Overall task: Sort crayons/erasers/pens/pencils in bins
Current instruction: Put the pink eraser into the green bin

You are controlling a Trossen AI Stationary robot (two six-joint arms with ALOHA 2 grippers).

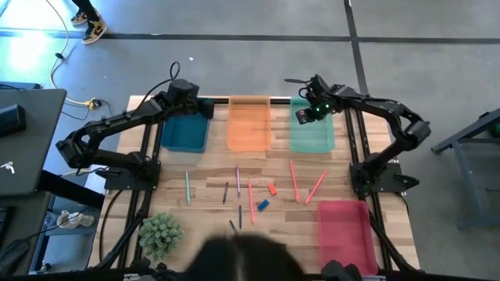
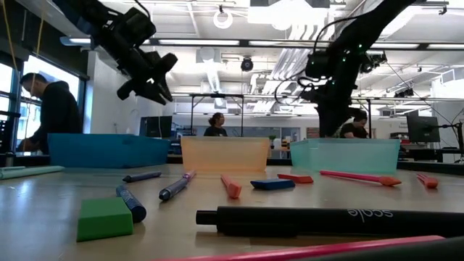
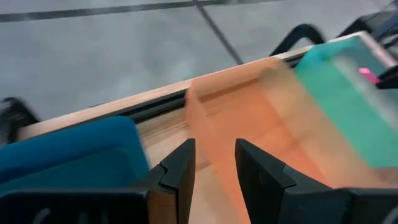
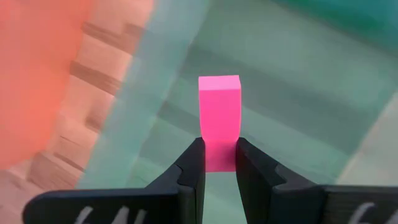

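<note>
right wrist view: right gripper fingers clamp a pink eraser over the green bin; left gripper fingers apart, empty, above the blue bin's right edge.

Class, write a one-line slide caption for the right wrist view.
Right gripper holds a pink eraser above the green bin, beside the orange bin.

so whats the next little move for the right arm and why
Probably open the fingers and drop it. The right gripper is shut on a pink eraser and hovers over the green bin, with the bin's floor right beneath the block.
</note>
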